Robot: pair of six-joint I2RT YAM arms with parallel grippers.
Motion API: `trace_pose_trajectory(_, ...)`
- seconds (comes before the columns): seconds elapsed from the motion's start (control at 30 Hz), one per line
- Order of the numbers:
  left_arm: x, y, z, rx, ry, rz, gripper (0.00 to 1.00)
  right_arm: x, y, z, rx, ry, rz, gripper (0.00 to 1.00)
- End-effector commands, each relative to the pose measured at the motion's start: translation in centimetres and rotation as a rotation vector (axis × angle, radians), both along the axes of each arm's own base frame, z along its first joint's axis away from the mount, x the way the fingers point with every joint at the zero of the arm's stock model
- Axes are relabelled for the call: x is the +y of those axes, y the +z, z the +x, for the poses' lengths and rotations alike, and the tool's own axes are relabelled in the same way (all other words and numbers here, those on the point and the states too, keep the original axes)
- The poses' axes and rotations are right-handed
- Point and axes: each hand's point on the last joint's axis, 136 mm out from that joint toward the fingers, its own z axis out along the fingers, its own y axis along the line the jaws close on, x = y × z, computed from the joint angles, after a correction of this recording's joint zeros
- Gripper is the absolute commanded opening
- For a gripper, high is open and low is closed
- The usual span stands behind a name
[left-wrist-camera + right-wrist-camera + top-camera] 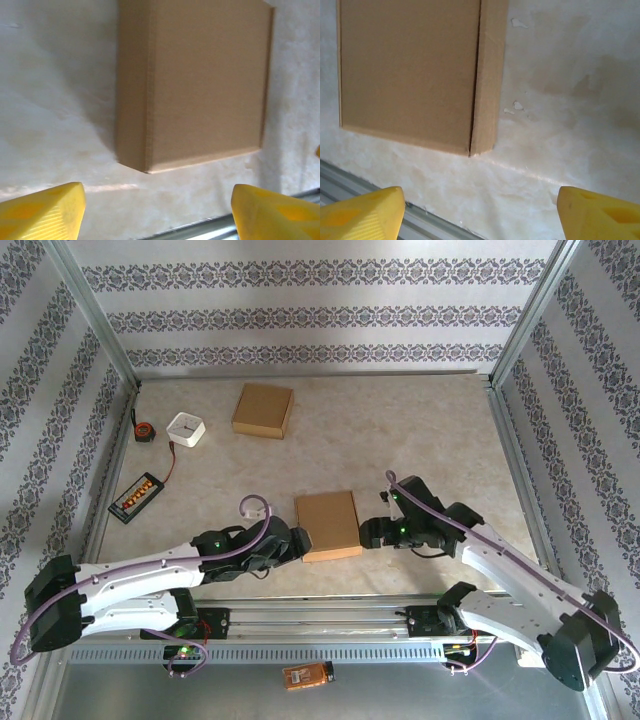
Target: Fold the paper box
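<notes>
Both long sides of the paper box, closed and lying flat near the table's front edge, have company: left gripper and right gripper sit just beside it, jaws wide, holding nothing. Open tabletop lies behind (second box far back). Wrist views cut off the yellow fingers.

The left arm and right arm have white shell links set between black joint housings. A lilac cable runs along each arm and loops free near the wrist. Small green lights glow on the black joints. The fingers are bright yellow wedges, finely ribbed.
</notes>
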Motion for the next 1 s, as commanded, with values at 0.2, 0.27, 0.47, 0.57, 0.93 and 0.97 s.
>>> trace_pose_trajectory(0.2,2.3,-2.5,0.3,-0.063,0.064,0.019,0.99,2.5,-1.9,1.9,0.075,0.065,0.096,0.91)
trace_pose_trajectory(0.27,1.7,-2.8,0.2,-0.060,0.047,-0.001,0.99,3.5,-2.4,1.7,0.116,0.085,0.130,0.91)
trace_pose_trajectory(0.47,-2.5,-1.9,1.4,-0.087,-0.032,-0.177,0.96,6.3,-3.5,1.6,0.153,0.082,0.213,0.81)
trace_pose_trajectory(0.57,-4.0,-1.8,1.9,-0.063,-0.072,-0.202,0.89,6.9,-3.9,1.7,0.171,0.034,0.244,0.71)
trace_pose_trajectory(0.93,-7.2,-2.8,3.9,0.005,-0.116,-0.267,0.58,6.2,-5.2,2.7,0.132,-0.081,0.174,0.51)
trace_pose_trajectory(0.97,-7.5,-2.7,4.1,0.003,-0.129,-0.264,0.57,6.2,-5.1,3.0,0.119,-0.087,0.170,0.50)
